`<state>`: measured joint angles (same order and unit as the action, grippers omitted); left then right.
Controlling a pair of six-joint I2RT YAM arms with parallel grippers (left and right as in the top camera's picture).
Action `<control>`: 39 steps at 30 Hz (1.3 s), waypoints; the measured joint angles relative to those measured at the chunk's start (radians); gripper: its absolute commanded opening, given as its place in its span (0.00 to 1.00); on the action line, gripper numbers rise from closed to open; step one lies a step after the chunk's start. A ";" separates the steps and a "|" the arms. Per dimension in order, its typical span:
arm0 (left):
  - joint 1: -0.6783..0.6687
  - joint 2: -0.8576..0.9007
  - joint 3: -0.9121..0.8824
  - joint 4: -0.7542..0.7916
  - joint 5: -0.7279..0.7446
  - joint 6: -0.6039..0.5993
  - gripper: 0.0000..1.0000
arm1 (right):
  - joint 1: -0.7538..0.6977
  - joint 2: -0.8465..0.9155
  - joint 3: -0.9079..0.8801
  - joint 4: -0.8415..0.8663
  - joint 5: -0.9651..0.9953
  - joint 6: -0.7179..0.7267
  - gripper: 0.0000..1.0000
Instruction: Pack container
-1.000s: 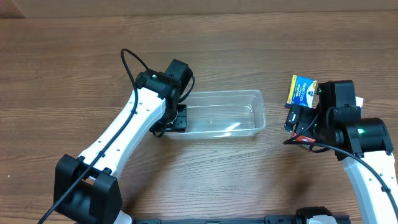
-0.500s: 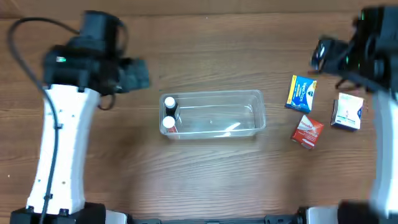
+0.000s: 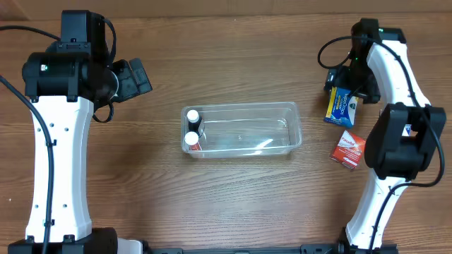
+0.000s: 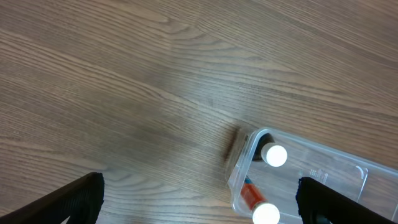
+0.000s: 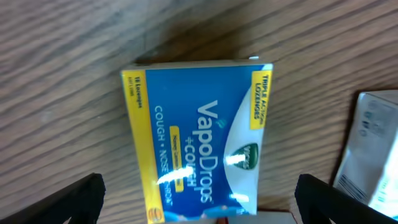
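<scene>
The clear container (image 3: 282,134) lies mid-table with two white-capped bottles (image 3: 191,128) at its left end. My left gripper (image 3: 134,77) hovers open to the upper left of it, holding nothing. In the left wrist view the container's corner (image 4: 244,163) and both bottle caps (image 4: 274,155) show between my spread fingers (image 4: 78,198). My right gripper (image 3: 344,79) hangs open over a blue VapoDrops box (image 3: 342,107). The right wrist view has that box (image 5: 199,143) flat on the table between the open fingers (image 5: 326,198), untouched.
A red box (image 3: 349,149) lies on the table in front of the blue one. A white packet (image 5: 373,149) sits just right of the blue box, mostly hidden behind the right arm in the overhead view. Bare wood surrounds the container.
My left gripper opened, left the container's left end with the bottles inside, and swung back to the upper left. The right arm moved from beside the red box to above the blue box.
</scene>
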<state>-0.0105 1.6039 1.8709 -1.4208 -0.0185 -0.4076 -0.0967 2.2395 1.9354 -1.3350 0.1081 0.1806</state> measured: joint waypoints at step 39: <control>0.000 0.000 0.000 -0.026 0.000 0.022 1.00 | 0.531 -0.593 0.028 -0.187 -0.072 0.074 0.76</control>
<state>-0.0105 1.6039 1.8709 -1.4471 -0.0181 -0.3855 0.4343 1.6466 1.9636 -1.5219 0.0357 0.2550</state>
